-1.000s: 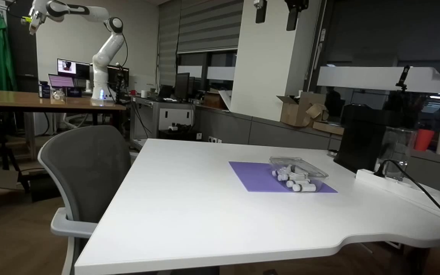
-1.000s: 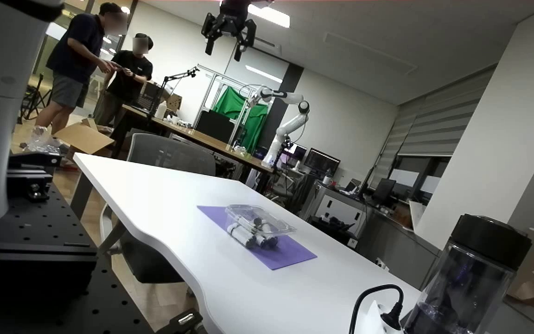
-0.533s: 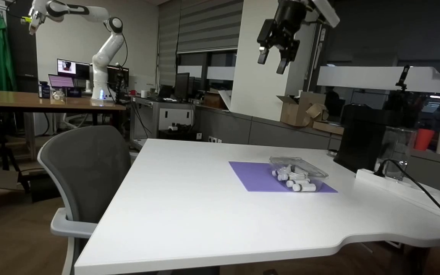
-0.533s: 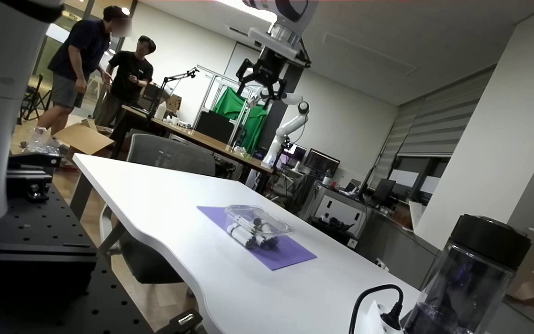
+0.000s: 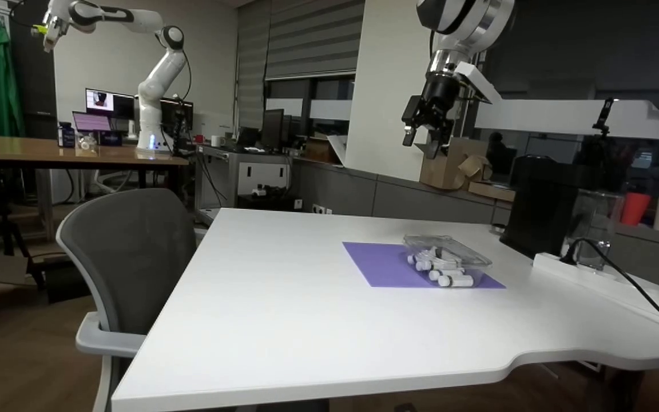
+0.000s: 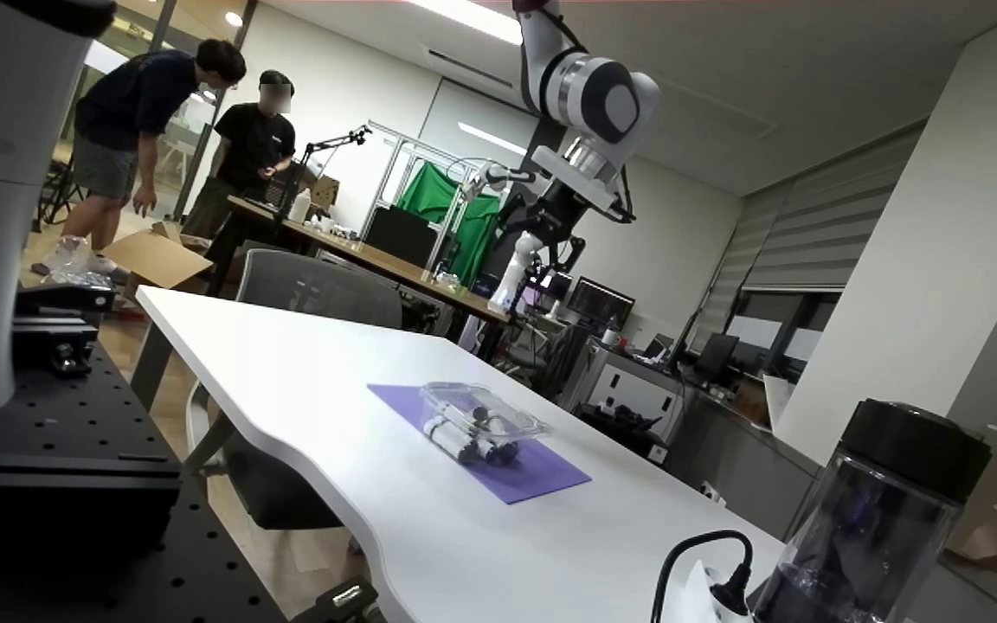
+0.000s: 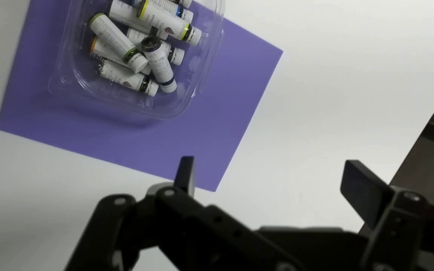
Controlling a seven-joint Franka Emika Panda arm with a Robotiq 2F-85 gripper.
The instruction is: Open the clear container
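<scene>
The clear container is a low see-through plastic box with a rim. It lies on the purple mat on the white table, and also shows in an exterior view. Several small bottles with white labels and white caps lie inside it. In the wrist view the container is at the upper left, cut off by the top edge. I cannot tell how its lid is fastened. My gripper is open and empty, high above the table, apart from the container. In the wrist view its fingers are wide apart.
A white power strip with a black cable and a tall black object stand at one table edge. A grey chair stands beside the table. A clear bottle with a black lid stands close to the camera.
My gripper has come down from the top of both exterior views toward table height, swinging right in one of them. It stays open. The container and mat have not moved.
</scene>
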